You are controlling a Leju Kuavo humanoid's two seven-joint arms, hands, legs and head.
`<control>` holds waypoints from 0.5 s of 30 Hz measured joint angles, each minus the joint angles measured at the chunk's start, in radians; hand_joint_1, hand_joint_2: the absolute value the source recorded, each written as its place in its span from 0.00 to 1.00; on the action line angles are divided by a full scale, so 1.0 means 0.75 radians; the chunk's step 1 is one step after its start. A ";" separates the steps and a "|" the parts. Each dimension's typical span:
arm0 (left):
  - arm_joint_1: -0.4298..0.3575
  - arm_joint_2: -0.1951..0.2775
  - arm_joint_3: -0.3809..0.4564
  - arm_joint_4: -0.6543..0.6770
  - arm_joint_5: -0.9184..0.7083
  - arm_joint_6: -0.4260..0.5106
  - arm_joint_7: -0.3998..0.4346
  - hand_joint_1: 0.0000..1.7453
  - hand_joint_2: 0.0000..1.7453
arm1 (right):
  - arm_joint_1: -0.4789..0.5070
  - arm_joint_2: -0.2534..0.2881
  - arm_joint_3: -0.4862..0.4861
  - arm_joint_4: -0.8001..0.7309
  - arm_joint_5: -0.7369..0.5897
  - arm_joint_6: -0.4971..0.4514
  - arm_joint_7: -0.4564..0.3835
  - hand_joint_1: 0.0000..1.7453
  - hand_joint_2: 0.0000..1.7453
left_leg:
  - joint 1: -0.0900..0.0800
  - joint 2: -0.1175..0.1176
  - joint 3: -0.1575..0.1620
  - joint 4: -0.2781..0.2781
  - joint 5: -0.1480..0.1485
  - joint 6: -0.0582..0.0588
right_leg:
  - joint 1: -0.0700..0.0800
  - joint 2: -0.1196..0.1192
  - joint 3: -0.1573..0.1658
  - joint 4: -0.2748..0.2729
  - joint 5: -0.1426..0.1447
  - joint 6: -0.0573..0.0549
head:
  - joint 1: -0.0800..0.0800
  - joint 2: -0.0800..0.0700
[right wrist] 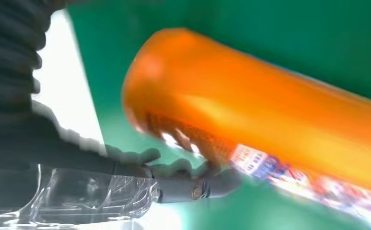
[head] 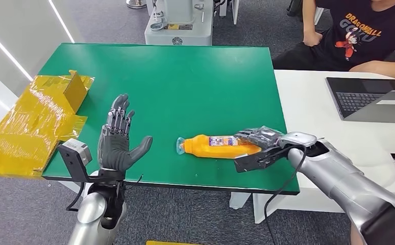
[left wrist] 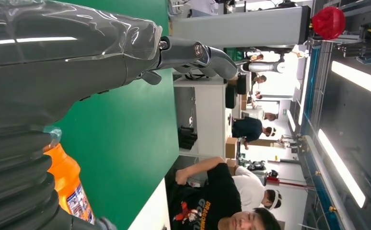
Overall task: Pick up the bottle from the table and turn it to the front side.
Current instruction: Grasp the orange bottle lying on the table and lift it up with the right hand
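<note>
The orange bottle lies on its side on the green worktop, lower centre-right of the head view, long axis running left to right, clear cap end pointing left, base toward the right. The right hand is at that base end, dark fingers draped over the top, thumb below; whether they truly clamp it I cannot tell. Over at lower left, the left hand is raised palm-open, fingers spread apart, holding nothing. Yellow wrapped cardboard sits at the far left, a laptop at the right edge.
</note>
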 joint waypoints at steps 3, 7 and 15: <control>0.000 0.003 -0.006 0.000 0.004 0.007 0.000 0.00 1.00 | -0.015 0.012 0.023 0.005 0.041 -0.028 0.029 0.00 1.00 | 0.000 0.000 0.000 0.000 0.000 0.000 | 0.000 0.000 0.000 0.000 0.000 0.000 | 0.000 0.000; 0.000 0.007 -0.011 0.000 0.004 0.013 0.001 0.00 1.00 | -0.019 0.026 0.046 0.018 0.079 -0.054 0.054 0.00 1.00 | 0.000 0.000 0.000 0.000 0.000 0.000 | 0.000 0.000 0.000 0.000 0.000 0.000 | 0.000 0.000; 0.001 0.011 -0.020 0.000 0.002 0.033 0.005 0.00 1.00 | -0.014 0.062 0.079 0.082 0.145 -0.128 0.105 0.00 1.00 | 0.000 0.000 0.000 0.000 0.000 0.000 | 0.000 0.000 0.000 0.000 0.000 0.000 | 0.000 0.000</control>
